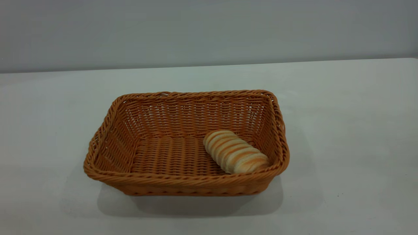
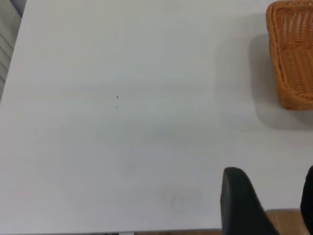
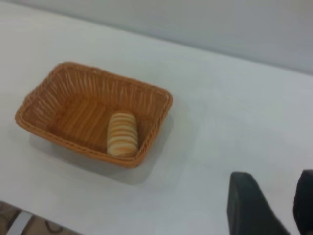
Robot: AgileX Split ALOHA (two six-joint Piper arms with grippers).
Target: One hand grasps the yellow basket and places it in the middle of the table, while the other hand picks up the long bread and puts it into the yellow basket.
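Note:
The yellow basket (image 1: 186, 182) stands on the white table (image 1: 343, 130), near its middle in the exterior view. The long bread (image 1: 235, 151) lies inside it, at its right end, leaning against the near right corner. Neither arm shows in the exterior view. In the right wrist view the basket (image 3: 146, 142) with the bread (image 3: 122, 134) is well away from my right gripper (image 3: 283, 196), which is open and empty. In the left wrist view my left gripper (image 2: 274, 196) is open and empty above the table's edge, far from the basket's end (image 2: 293, 73).
A plain grey wall (image 1: 209, 29) runs behind the table's far edge. A few tiny dark specks (image 2: 117, 97) mark the tabletop. A brown floor strip (image 2: 283, 220) shows past the table edge in the left wrist view.

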